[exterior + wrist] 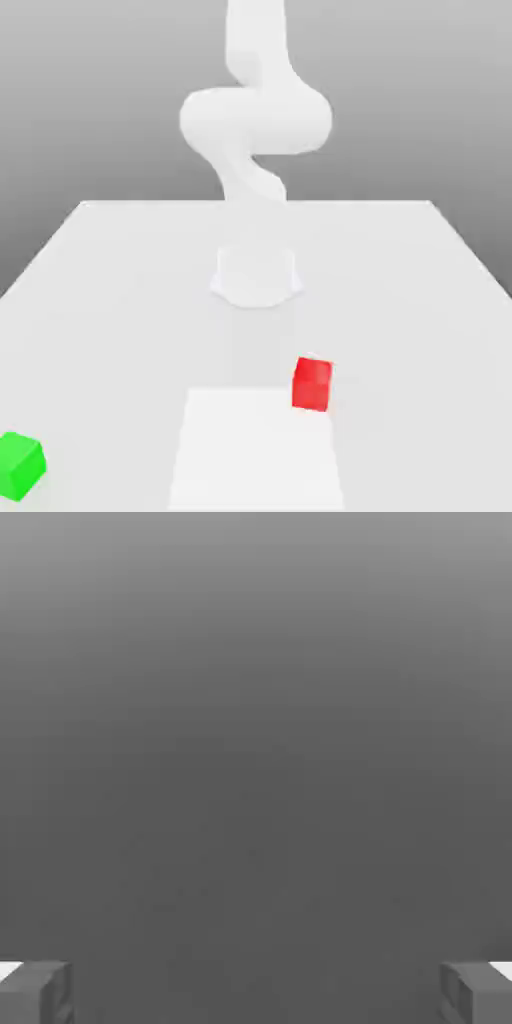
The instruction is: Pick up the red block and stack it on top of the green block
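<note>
The red block [312, 384] sits on the white table [420, 300], a little toward the exterior view's right of centre and near the front. Far off toward the exterior view's left, at the table's front corner, sits the green block [20, 466]. The two blocks are well apart and nothing touches either. In the hand view my gripper [256, 992] is open: its two grey fingertips [40, 992] stand wide apart with nothing between them, and behind them there is plain grey background.
The white arm [255, 120] rises from its round base [257, 275] at the middle of the table. A pale rectangular shape [255, 450] lies at the front between the two blocks; I cannot tell what it is.
</note>
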